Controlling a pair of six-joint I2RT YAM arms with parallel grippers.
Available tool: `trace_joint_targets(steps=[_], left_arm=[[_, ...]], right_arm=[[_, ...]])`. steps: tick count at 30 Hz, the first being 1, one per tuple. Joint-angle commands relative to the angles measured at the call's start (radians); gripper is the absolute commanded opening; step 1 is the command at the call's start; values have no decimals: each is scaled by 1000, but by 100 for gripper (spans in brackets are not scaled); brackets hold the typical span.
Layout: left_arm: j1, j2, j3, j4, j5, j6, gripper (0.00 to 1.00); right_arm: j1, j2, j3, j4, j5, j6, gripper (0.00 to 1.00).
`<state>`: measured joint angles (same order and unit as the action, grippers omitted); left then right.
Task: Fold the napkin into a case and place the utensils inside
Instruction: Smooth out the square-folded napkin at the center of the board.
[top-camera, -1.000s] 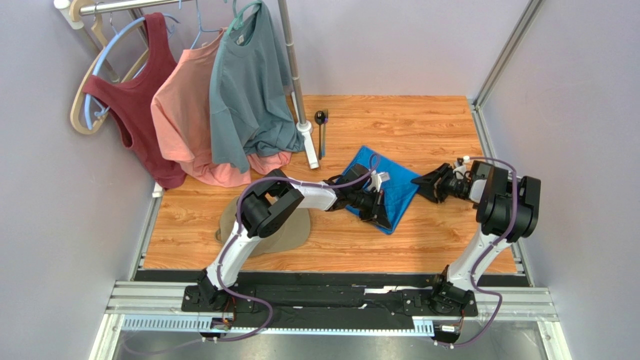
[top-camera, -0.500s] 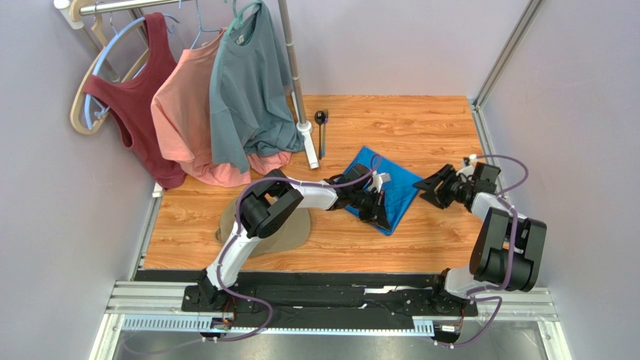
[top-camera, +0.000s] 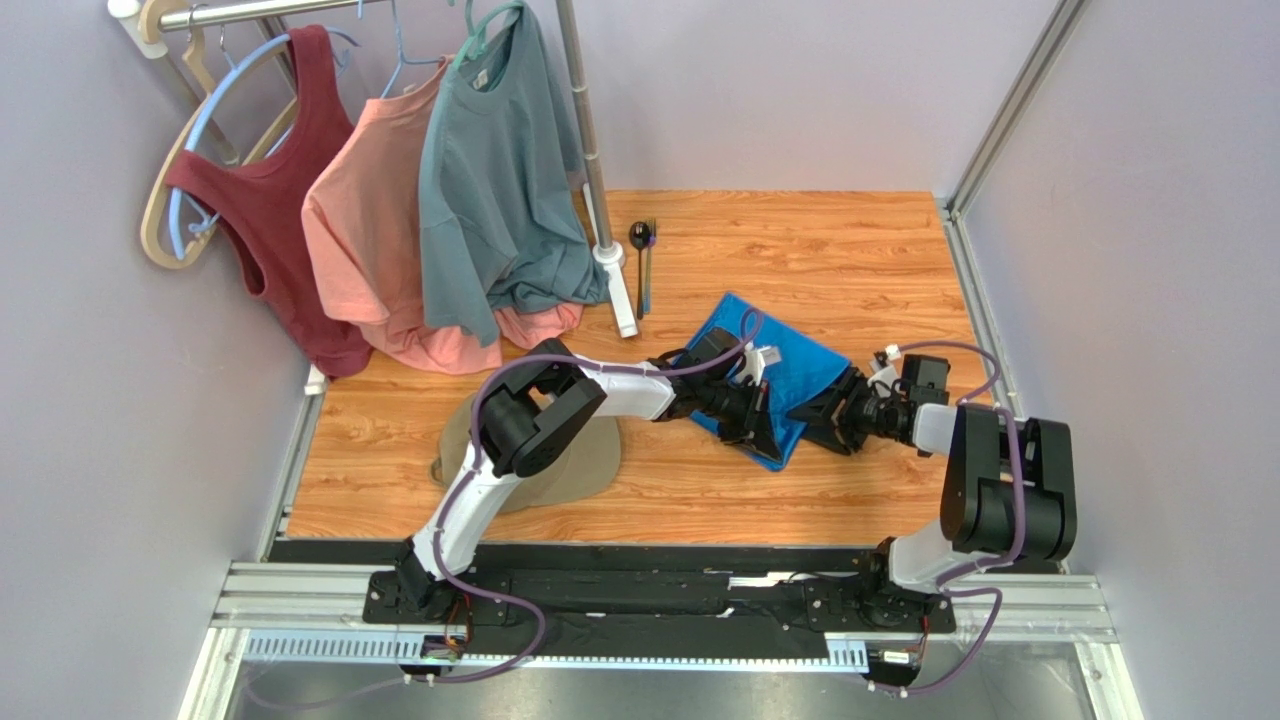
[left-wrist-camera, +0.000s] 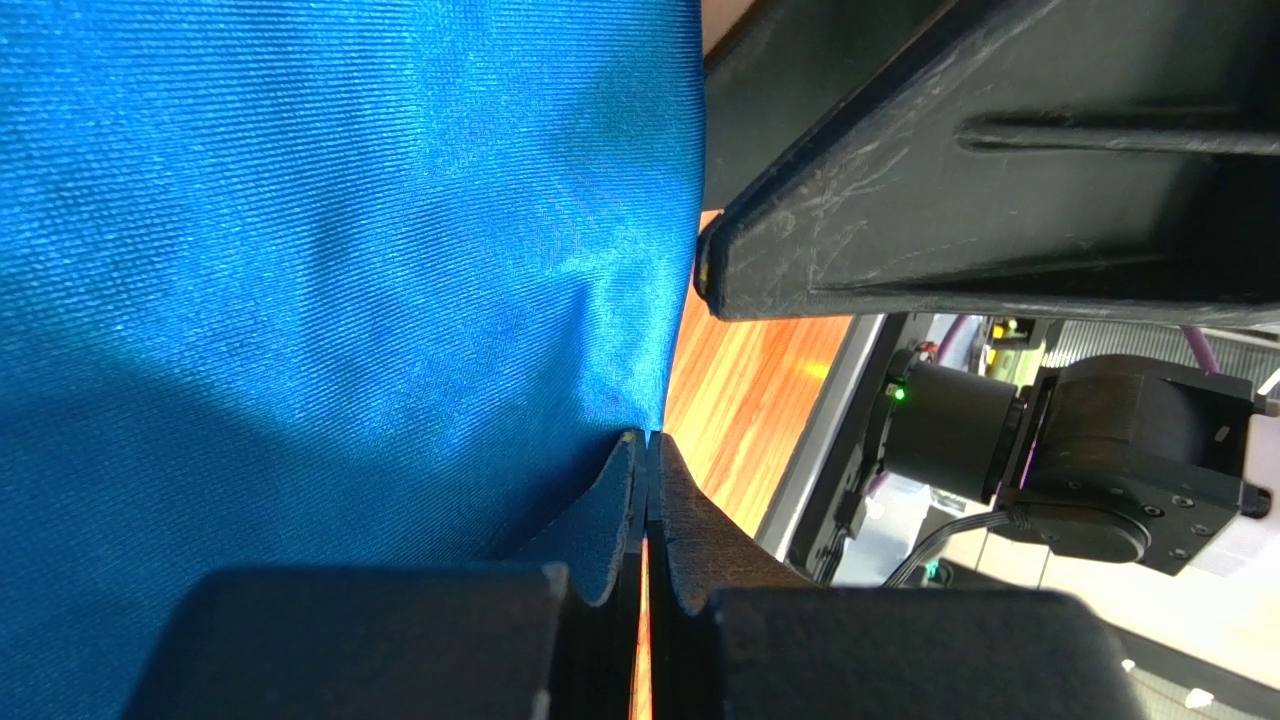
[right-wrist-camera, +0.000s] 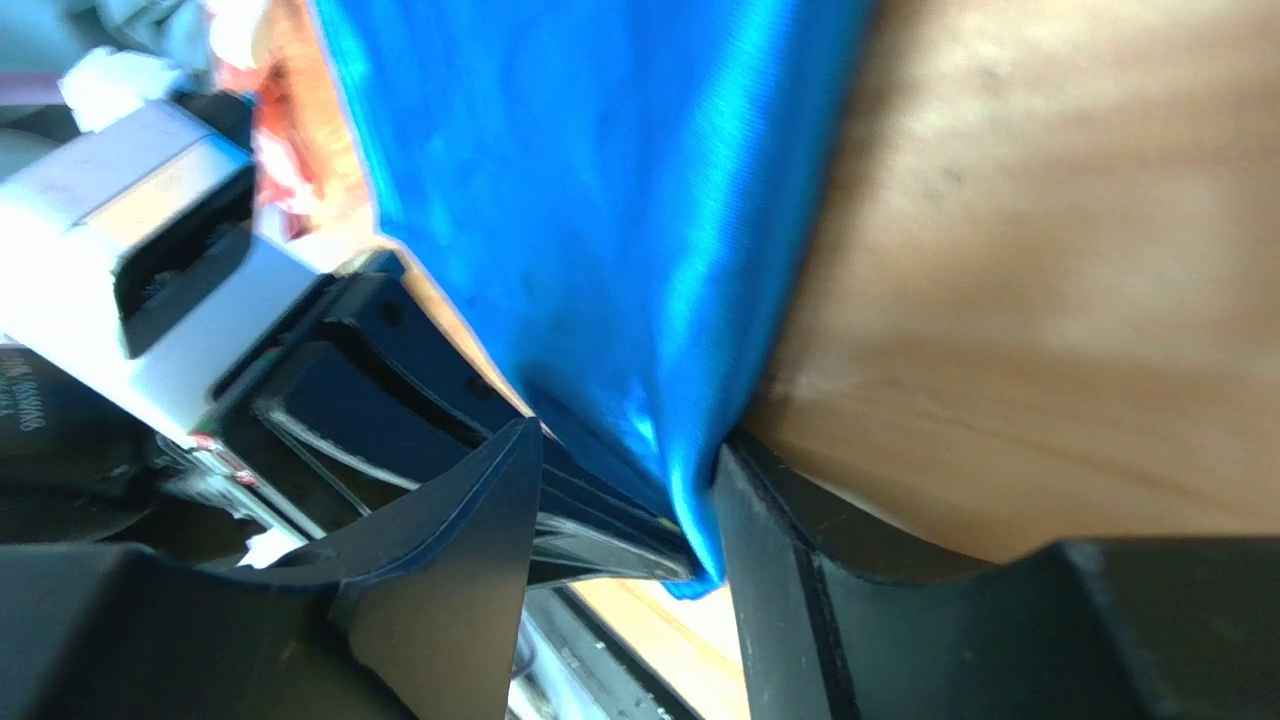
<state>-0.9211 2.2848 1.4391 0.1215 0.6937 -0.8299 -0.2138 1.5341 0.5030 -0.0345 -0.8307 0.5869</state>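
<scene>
napkin (top-camera: 800, 365) is lying flat on the table (top-camera: 842, 255), right of centre, between the two arms. it's sitting as a skewed quad rather than a narrow pouch, so I'm judging the case isn't formed yet.

left gripper (left-wrist-camera: 648, 458) is sitting fully closed at the napkin's near edge. the wrist view is showing the cloth running right down into the pinch, so I'm reading it as clamping that edge.

right gripper (right-wrist-camera: 631, 438) is coming at the near right corner with its jaws apart. the blue corner is hanging between the fingers, not clamped.

handling, my read: the cloth is looking thin, limp and a bit shiny. I'm expecting it to be near weightless with no stiffness, and slick both against the wood and against its own layers. folds probably won't be holding a crease. a pull from one point will likely be dragging the whole sheet instead of folding it.

I'm thinking the place to take hold is right at the corner or hem, catching all layers, with the other side pinned. a mid-panel pinch would just be bunching it.

spoon (top-camera: 640, 236) and fork (top-camera: 648, 278) are lying side by side at the far side of the table. they're just beside the foot of the rack pole (top-camera: 589, 150), well apart from the napkin and untouched. they're looking slender and rigid. I'm guessing they'd be sliding out of a loose pouch if it's tipped.
</scene>
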Motion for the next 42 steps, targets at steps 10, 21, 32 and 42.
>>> trace_joint_targets(steps=[10, 21, 32, 42], left_arm=[[-5, -16, -11, -85, -63, 49, 0], [-5, -22, -57, -56, -57, 34, 0], [-5, -33, -123, -33, -57, 31, 0], [-5, -28, -147, -17, -42, 21, 0]], right_arm=[[86, -214, 6, -138, 82, -24, 53], [50, 10, 15, 4, 29, -36, 50], [-64, 165, 135, -8, 44, -91, 50], [-148, 288, 247, 1, 41, -84, 49]])
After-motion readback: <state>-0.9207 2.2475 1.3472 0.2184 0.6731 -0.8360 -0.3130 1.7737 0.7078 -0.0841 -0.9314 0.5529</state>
